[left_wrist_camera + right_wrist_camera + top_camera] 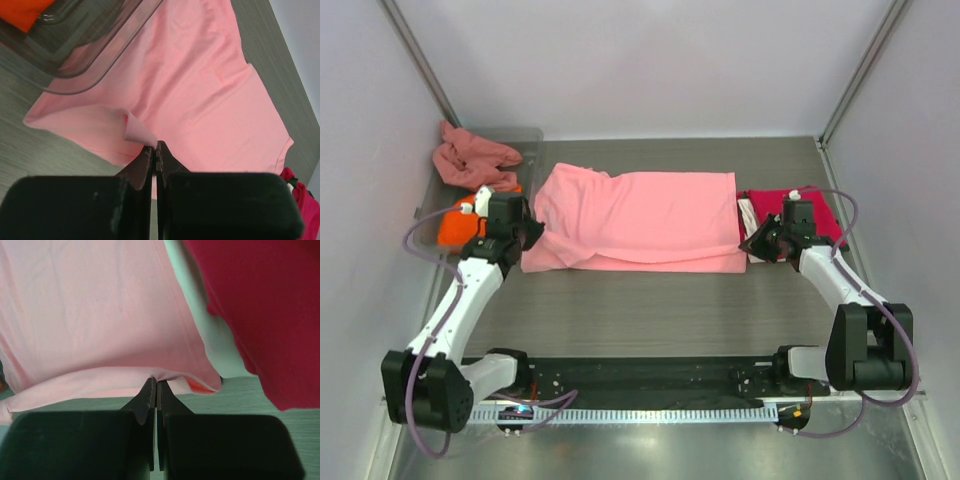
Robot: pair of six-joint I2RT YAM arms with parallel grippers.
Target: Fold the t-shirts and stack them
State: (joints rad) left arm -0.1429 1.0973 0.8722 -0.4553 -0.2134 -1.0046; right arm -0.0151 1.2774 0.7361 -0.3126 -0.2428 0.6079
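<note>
While the light pink t-shirt (640, 220) lay spread across mid-table, the L gripper (156, 147) was clamped on a lifted fold at its left edge & the R gripper (156, 384) was pinched shut on its right edge, next to the crimson red t-shirt (265, 305).

orange t-shirt (450, 230): mostly hidden behind the left gripper (156, 150) from above; cut off by the top-left corner in the left wrist view.
white t-shirt (200, 315): only a thin strip showed; the rest lay under the crimson red t-shirt (260, 300).
crimson red t-shirt: near-left corner hidden by the right gripper (156, 383); cut off by the right edge in the right wrist view.
tray (95, 45): blurred, cut off by the top edge.
light pink t-shirt (90, 300): pinched edges were hidden between each gripper's closed fingers.
</note>
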